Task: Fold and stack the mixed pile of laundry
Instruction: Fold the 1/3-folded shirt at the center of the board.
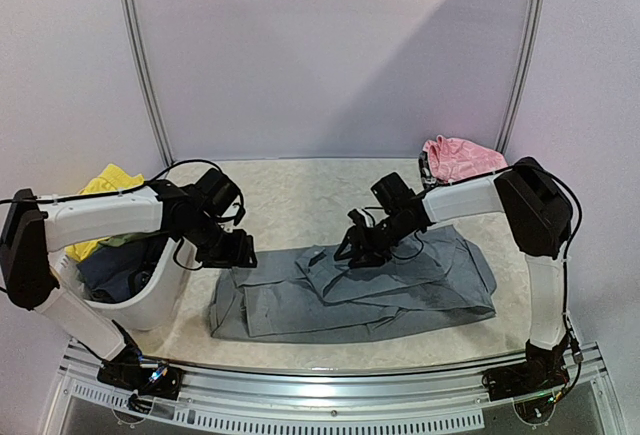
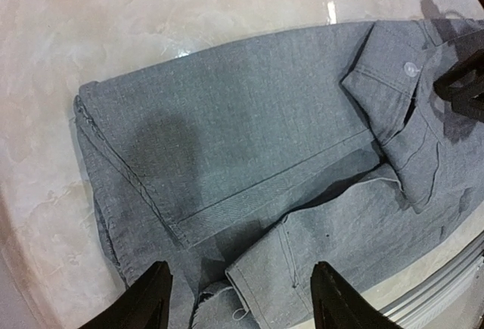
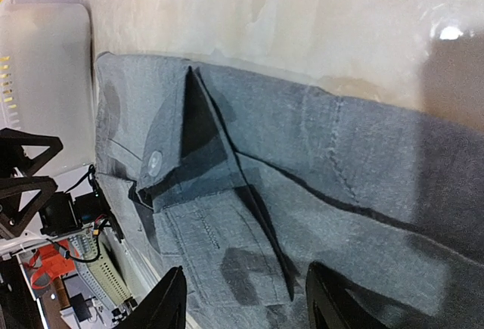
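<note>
Black fingertips (image 2: pixel 147 302) of the left pincer (image 2: pixel 242 302) poke in at the bottom edge of the left wrist view. They're spread well apart with nothing between them, just grey cloth lower down. Same deal on the other side: the right pincer (image 3: pixel 246 302) has its jaws parted too and isn't clamped on anything I can see.

So the main thing, the grey shirt (image 1: pixel 400 290), is lying roughly folded into a long strip across the front-middle of the surface (image 1: pixel 300 190), running left to right. It's lumpy, not neat, with a cuff flap folded back near the middle and a small pale button (image 2: pixel 409 68) showing on it. From overhead the left pincer (image 1: pixel 235 250) hangs over the shirt's left end. The right pincer (image 1: pixel 358 253) is low over the bunched part around the cuff; can't tell if it actually touches the fabric.

Moving out: the pink piece (image 1: pixel 460 158) sits crumpled at the far right of the surface, well apart from the shirt. The white tub (image 1: pixel 150 305) stands at the left edge, just beside the shirt's left end and under the left arm. It has a yellow garment (image 1: pixel 110 180) heaped at the back and dark blue clothes (image 1: pixel 115 275) inside.
</note>
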